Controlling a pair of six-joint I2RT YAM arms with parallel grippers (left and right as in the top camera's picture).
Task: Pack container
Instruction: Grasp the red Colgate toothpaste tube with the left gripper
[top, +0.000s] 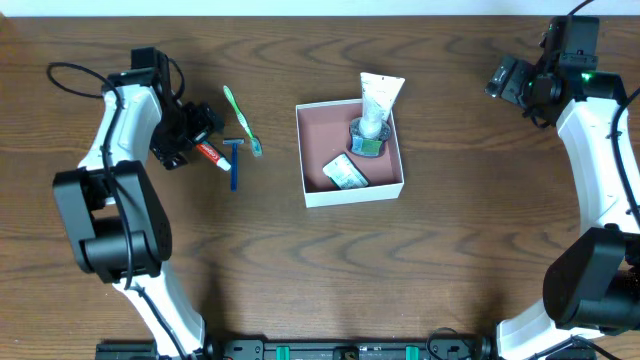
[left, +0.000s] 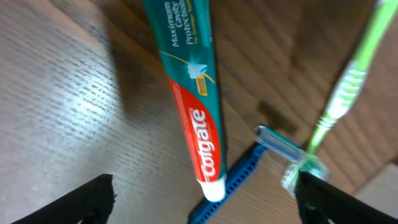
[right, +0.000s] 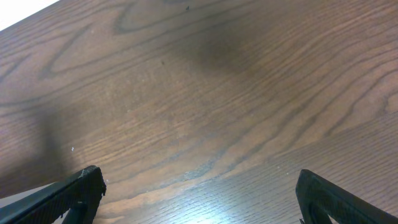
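Observation:
The container is a white box with a pink inside at the table's middle. It holds a white tube leaning over its far wall, a small round jar and a flat packet. My left gripper is open and low over a red and green Colgate tube, whose cap end lies between the fingers in the left wrist view. A blue razor and a green toothbrush lie just right of it. My right gripper is open and empty at the far right.
The right wrist view shows only bare wood between the open fingers. Both arm bases stand at the near edge, left and right.

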